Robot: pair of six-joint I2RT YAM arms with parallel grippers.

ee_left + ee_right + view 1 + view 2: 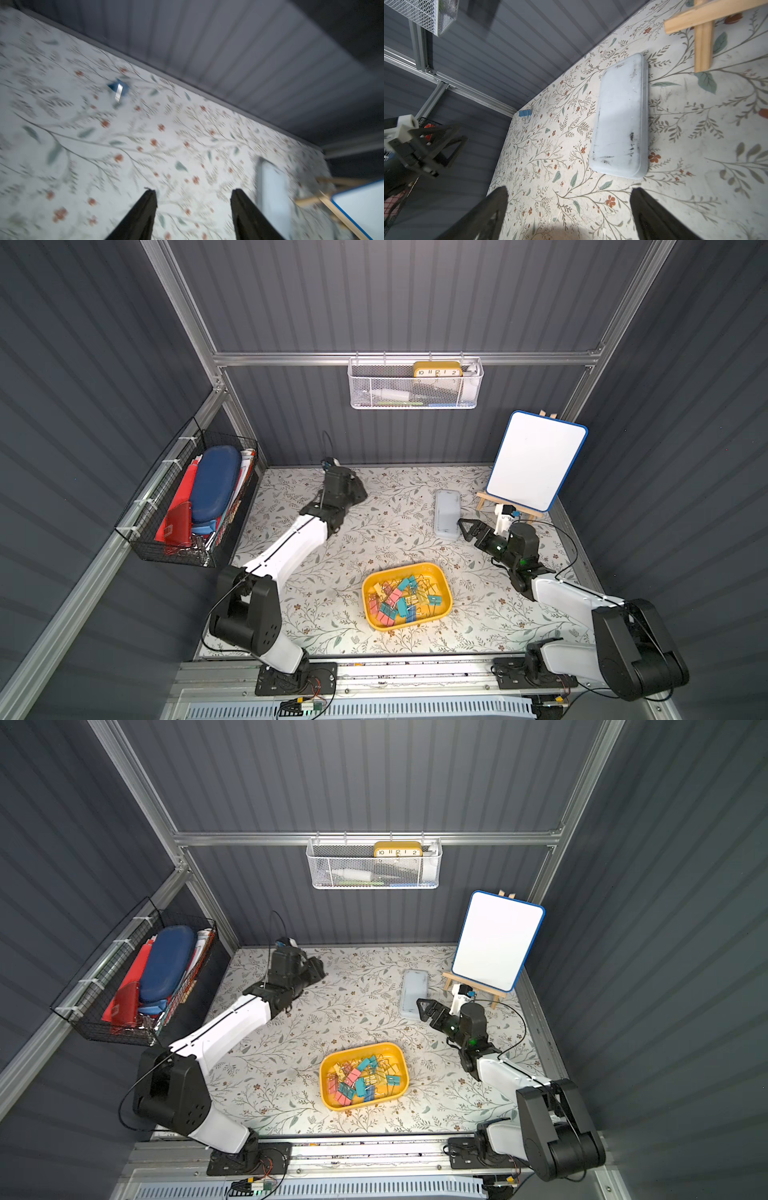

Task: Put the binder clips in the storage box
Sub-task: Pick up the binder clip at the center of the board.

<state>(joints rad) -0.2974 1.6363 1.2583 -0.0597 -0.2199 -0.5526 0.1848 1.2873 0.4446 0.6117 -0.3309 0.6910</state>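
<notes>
The yellow storage box (441, 573) (400, 1053) sits on the table's front middle and holds several pink, teal, blue and yellow binder clips (398, 600) (360, 1082). One blue binder clip (118, 90) (524, 114) lies alone on the floral mat near the back left corner. My left gripper (193, 191) (356, 492) hovers at the back left, open and empty, with that clip ahead of it; its wrist view is blurred. My right gripper (569, 189) (467, 529) is open and empty beside the near end of the grey-white lid (620, 116).
The flat lid (446, 514) lies at the back right, to the left of a whiteboard on a wooden easel (536, 460). A white mesh basket (415, 383) hangs on the back wall. A black wire basket (195, 497) hangs on the left wall.
</notes>
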